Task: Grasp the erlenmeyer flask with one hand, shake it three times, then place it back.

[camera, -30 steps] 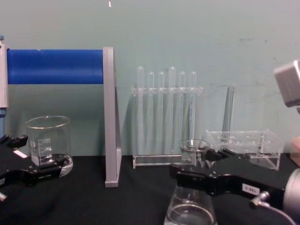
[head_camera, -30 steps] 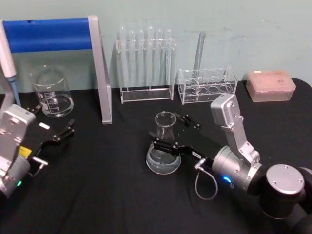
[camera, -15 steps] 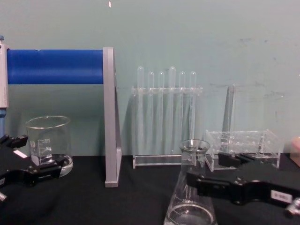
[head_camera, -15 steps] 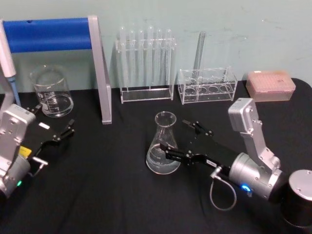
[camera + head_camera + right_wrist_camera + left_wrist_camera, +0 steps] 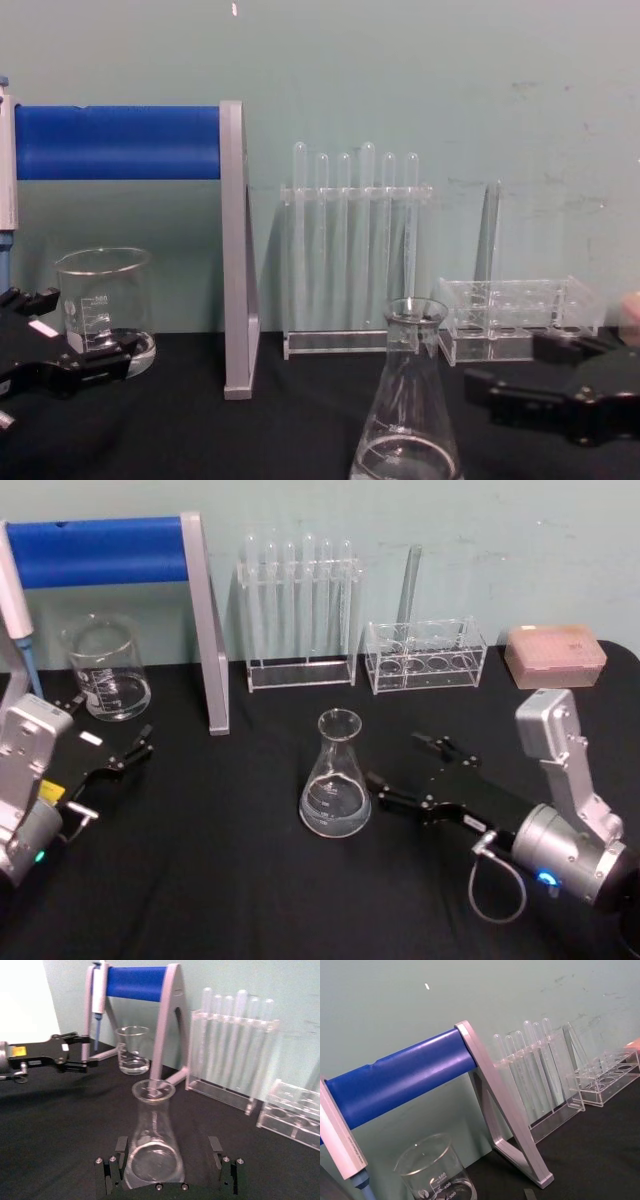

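I've got the black table (image 5: 250, 880) laid out in front of me, and the biggest thing on it is the blue-barred stand (image 5: 110, 550) with its grey leg, back left. Next to it along the back wall stands the rack of test tubes (image 5: 298, 610), then the low clear rack (image 5: 425, 658) with one tall tube in it, and a pinkish tip box (image 5: 555, 655) at the far right. A glass beaker (image 5: 105, 668) sits back left by the stand, with a pipette (image 5: 18, 610) hanging beside it. Centre of the table, the erlenmeyer flask (image 5: 336, 775) stands upright on its wide base, neck and flared rim pointing straight up, nothing touching it and nothing blocking it. My right gripper (image 5: 415, 775) sits just to the right of the flask, fingers spread wide and aimed at it, clear of the glass. My left gripper (image 5: 115, 750) rests at the left edge near the beaker, fingers apart too, holding nothing.
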{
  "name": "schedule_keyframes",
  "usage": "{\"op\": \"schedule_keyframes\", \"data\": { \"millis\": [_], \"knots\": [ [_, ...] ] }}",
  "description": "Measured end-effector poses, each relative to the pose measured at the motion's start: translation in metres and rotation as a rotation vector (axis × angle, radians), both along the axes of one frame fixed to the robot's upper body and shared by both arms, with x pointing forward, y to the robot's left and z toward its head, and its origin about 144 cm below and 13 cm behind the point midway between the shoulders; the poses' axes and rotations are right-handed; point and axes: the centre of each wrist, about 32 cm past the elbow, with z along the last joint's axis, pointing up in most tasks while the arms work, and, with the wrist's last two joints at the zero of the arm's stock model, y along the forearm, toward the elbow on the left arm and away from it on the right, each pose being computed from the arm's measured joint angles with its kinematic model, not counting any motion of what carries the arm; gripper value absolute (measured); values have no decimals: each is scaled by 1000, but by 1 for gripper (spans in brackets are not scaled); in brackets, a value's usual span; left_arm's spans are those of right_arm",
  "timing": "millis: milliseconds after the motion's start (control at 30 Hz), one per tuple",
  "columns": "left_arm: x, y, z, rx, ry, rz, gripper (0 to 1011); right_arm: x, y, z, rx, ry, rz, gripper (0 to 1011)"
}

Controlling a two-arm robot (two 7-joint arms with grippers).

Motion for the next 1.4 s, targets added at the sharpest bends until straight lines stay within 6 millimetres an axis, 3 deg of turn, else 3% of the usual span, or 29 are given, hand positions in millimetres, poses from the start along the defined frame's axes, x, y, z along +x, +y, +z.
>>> {"op": "schedule_keyframes", "data": {
  "millis": [267,567,967,1400],
  "knots": [
    [0,0,0,0,0,0,1001,3,-12,1,-10,-32,-139,1002],
    [0,0,0,0,0,0,1001,23,-16,-2,-36,-106,-313,1002],
    [0,0,0,0,0,0,1001,56,-1,-21,-140,-207,-462,1003],
    [0,0,0,0,0,0,1001,61,9,-32,-199,-228,-461,1002]
  ]
}}
